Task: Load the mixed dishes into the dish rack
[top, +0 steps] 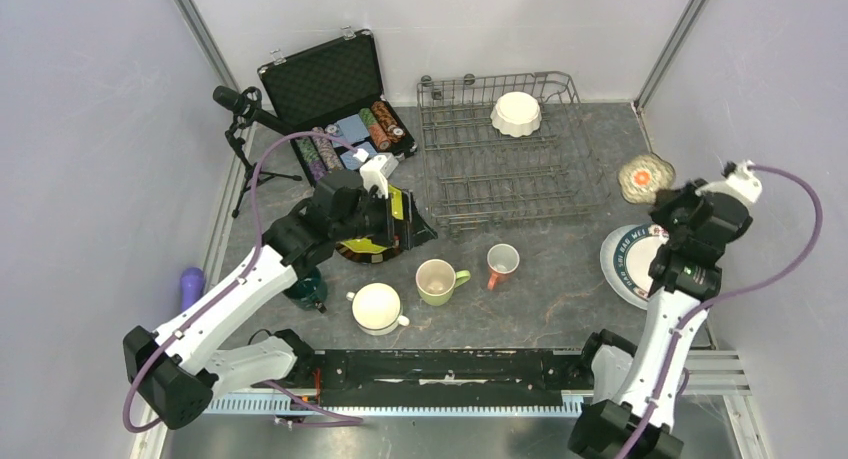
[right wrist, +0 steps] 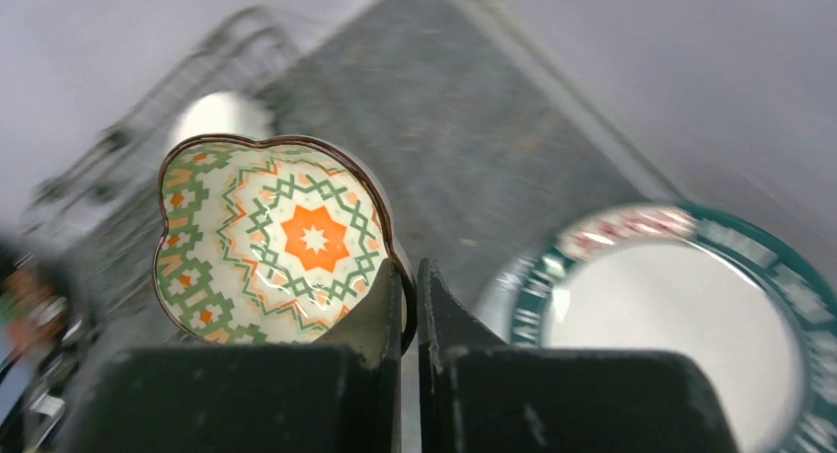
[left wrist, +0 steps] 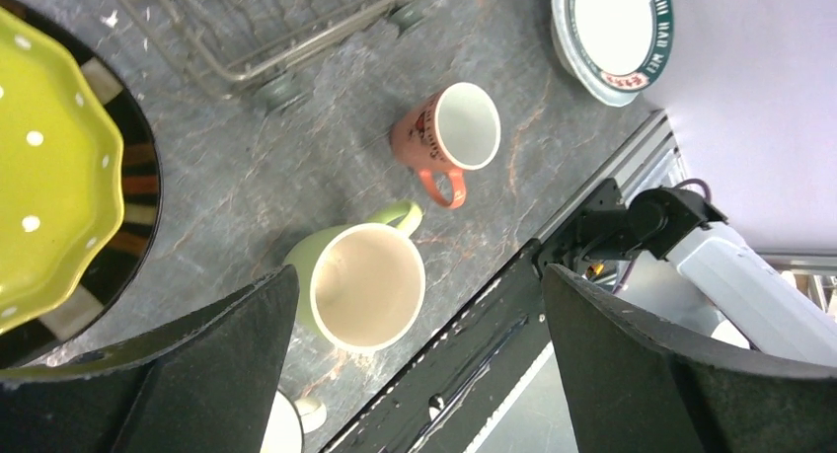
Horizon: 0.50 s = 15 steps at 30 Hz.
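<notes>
Right jaws: we see the right gripper (right wrist: pixel 410 275) clamped on a lobed brown-rimmed star-patterned dish (right wrist: pixel 271 241).
Left jaws: left gripper (left wrist: pixel 419 280) wide apart above a light-green ceramic mug (left wrist: pixel 365 287).
Surface: dark veined tabletop (top: pixel 560 279) beneath both.
Room: pale lilac walls (top: pixel 90 129).
Rack: grey wire dish rack (top: pixel 500 179) beyond the right jaws.

Wire dish rack (top: pixel 500 184) at the tabletop's far edge holds a white fluted bowl (top: pixel 516 113); green mug (top: pixel 437 281), salmon mug (top: pixel 501 262), white mug (top: pixel 378 306) upright toward the near edge; patterned plate (top: pixel 645 177) gripped by its rim near the right edge
</notes>
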Motion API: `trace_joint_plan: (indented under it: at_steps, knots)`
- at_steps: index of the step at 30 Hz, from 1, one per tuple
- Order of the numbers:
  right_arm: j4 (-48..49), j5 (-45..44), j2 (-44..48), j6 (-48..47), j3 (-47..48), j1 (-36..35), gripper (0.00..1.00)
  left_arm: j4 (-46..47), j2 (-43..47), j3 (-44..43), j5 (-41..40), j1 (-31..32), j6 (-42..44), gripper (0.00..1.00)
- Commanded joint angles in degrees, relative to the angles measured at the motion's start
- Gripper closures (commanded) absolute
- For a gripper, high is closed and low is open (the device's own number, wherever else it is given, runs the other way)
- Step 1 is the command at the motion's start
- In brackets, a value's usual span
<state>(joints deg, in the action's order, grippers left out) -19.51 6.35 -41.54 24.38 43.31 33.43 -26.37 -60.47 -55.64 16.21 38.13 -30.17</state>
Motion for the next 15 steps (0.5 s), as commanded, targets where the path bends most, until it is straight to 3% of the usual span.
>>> trace_joint_plan:
  at_steps: [1,5,15]
  knots:
    - [10.96,14.77,-3.92,-1.39,6.95,-8.64,1.00,4.25,-2.30,-4.82,2.58,0.37,0.90,0.03]
    - [11.24,7.78,-8.61,-4.28,11.24,-22.63,1.00,7.45,-6.06,-8.13,1.89,0.74,-2.35,0.06]
    - [12.25,1.23,-17.44,-8.30,12.98,-42.26,1.00,15.14,-15.15,-15.74,-11.04,10.35,-4.72,0.09]
